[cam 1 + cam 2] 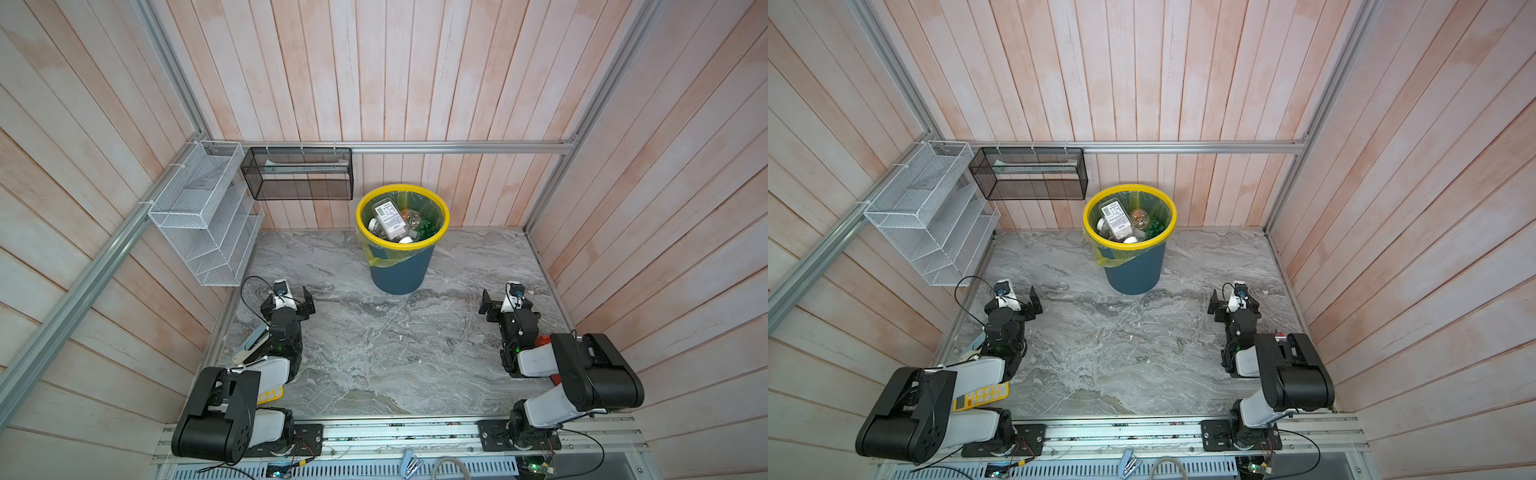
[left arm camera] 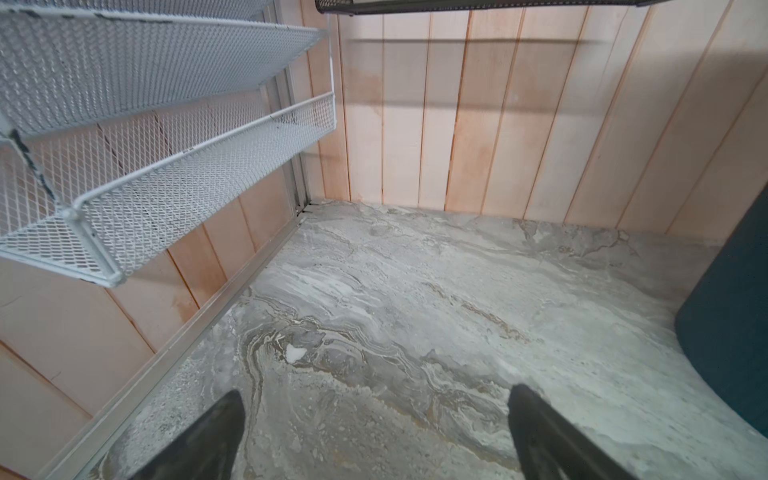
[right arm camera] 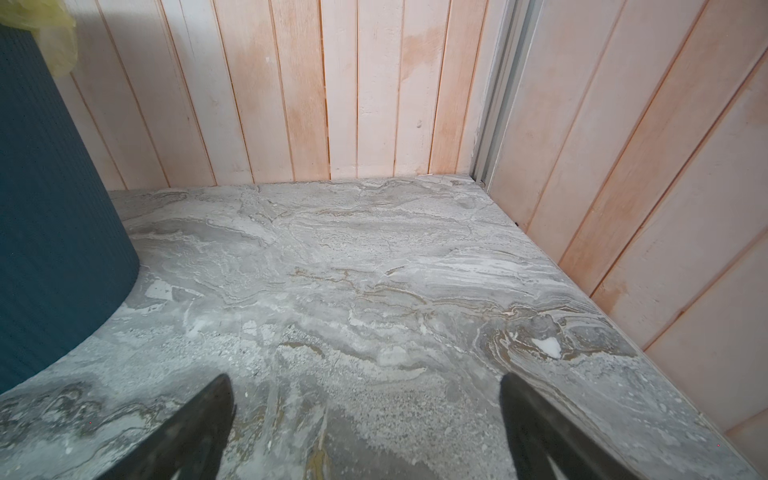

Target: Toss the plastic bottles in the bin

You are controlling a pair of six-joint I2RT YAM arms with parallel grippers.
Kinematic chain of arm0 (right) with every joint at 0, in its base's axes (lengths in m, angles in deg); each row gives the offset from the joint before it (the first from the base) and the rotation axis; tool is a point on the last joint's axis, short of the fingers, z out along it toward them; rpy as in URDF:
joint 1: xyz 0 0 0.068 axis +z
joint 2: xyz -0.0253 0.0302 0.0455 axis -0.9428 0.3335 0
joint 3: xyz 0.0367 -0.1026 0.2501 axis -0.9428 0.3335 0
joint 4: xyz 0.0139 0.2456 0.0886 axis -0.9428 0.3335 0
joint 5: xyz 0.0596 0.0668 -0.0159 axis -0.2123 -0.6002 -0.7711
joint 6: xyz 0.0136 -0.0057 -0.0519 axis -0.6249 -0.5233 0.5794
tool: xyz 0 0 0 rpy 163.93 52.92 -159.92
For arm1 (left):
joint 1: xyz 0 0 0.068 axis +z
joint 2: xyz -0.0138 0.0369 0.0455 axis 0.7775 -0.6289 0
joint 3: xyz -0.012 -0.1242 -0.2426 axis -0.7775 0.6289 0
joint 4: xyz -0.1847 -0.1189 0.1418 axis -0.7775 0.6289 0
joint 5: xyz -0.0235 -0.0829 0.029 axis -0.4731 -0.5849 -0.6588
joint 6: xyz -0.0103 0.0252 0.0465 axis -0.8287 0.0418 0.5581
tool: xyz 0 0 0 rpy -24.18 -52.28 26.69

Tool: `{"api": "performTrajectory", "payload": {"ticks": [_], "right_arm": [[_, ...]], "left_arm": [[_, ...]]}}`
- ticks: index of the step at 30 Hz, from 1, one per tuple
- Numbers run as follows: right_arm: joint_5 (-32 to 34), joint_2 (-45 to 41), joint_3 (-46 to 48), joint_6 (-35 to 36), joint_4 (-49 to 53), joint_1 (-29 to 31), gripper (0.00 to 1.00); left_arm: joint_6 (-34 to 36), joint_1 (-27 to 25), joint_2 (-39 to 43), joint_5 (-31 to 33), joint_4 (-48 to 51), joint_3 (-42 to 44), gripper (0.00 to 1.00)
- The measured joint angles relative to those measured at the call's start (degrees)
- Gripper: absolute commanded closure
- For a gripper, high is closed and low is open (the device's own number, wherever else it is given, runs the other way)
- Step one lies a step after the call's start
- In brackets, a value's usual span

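Grey marble tabletop, walled in pale planks. One bin stands at twelve o'clock. The plastic bottles lie heaped inside it, overlapping too much to count. A yellow tray at seven o'clock is half hidden under the left arm. Both arms are folded low, with the left gripper at nine o'clock and the right gripper at three. Each has its jaws spread wide and holds nothing.

Open tabletop lies ahead of the left pincer and right pincer. The bin stands beyond, between them, and a wire rack overhangs beside the left pincer.
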Motion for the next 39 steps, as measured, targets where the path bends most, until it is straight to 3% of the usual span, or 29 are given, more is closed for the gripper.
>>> {"api": "performTrajectory", "payload": {"ticks": [4, 11, 39], "right_arm": [[0.00, 0.00, 0.00, 0.00, 0.00, 0.00, 0.00], [-0.02, 0.00, -0.04, 0.00, -0.02, 0.00, 0.00], [0.00, 0.00, -0.11, 0.00, -0.02, 0.00, 0.00]], "left_arm": [[0.02, 3.45, -9.90, -5.64, -9.20, 1.20, 0.00], [-0.20, 6.27, -10.82, -14.08, -7.06, -2.21, 0.00], [-0.35, 6.27, -10.82, -16.90, -6.99, -2.25, 0.00]]}}
